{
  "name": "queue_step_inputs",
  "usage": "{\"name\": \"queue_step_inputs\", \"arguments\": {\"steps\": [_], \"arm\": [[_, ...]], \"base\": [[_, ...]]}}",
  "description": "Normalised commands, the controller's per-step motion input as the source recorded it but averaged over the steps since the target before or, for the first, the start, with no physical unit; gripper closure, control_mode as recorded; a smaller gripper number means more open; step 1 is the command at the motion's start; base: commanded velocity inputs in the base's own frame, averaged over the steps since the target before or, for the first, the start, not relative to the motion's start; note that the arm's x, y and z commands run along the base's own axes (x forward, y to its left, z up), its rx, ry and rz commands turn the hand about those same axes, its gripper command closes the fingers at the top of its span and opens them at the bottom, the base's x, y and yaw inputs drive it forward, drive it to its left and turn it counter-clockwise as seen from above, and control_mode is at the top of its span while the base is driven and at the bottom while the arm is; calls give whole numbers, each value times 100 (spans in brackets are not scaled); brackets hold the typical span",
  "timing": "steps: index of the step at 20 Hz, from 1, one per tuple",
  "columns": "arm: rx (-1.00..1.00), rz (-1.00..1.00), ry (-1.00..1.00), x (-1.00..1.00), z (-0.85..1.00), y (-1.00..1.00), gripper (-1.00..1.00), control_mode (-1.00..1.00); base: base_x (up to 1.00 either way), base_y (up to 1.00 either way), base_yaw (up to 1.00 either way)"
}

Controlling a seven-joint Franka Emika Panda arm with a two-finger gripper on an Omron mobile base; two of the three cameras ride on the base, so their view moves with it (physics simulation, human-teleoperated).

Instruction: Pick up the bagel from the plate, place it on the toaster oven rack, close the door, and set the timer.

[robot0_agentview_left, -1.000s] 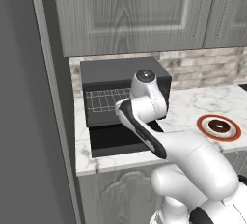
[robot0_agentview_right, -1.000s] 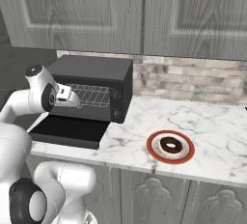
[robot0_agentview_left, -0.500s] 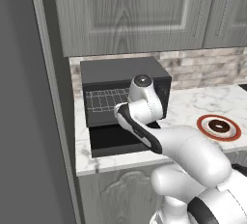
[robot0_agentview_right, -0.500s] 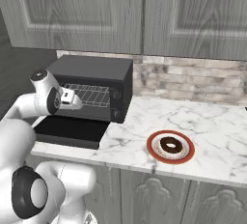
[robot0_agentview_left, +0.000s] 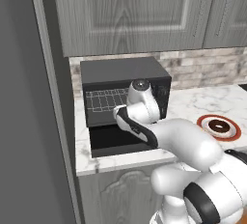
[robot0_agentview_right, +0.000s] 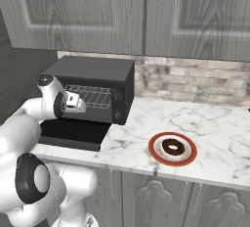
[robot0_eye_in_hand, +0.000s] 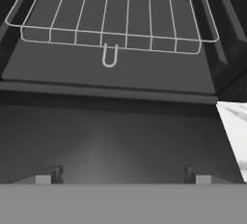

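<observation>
I can read no text, label, brand, number or sign anywhere around me. The toaster oven (robot0_agentview_right: 93, 91) in front of me shows two small knobs on its front panel, but any markings beside them are too small to make out.

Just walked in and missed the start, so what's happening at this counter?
The robot's end effector hangs open and empty in front of the toaster oven, above the door, which is folded down flat. The toaster oven rack is bare. The bagel lies on the plate, off to the right on the marble counter, untouched.
</observation>
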Motion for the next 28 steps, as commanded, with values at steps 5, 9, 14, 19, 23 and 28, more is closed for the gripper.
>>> {"name": "queue_step_inputs", "arguments": {"steps": [5,9,14,19,23,28], "arm": [[0,0,0,25,-12,2,-100,-100],[0,0,0,28,-6,5,-100,-100],[0,0,0,28,-7,7,-100,-100],[0,0,0,19,-14,5,-100,-100],[0,0,0,23,-16,6,-100,-100],[0,0,0,23,-11,3,-100,-100]], "base": [[0,0,0],[0,0,0],[0,0,0],[0,0,0],[0,0,0],[0,0,0]]}}
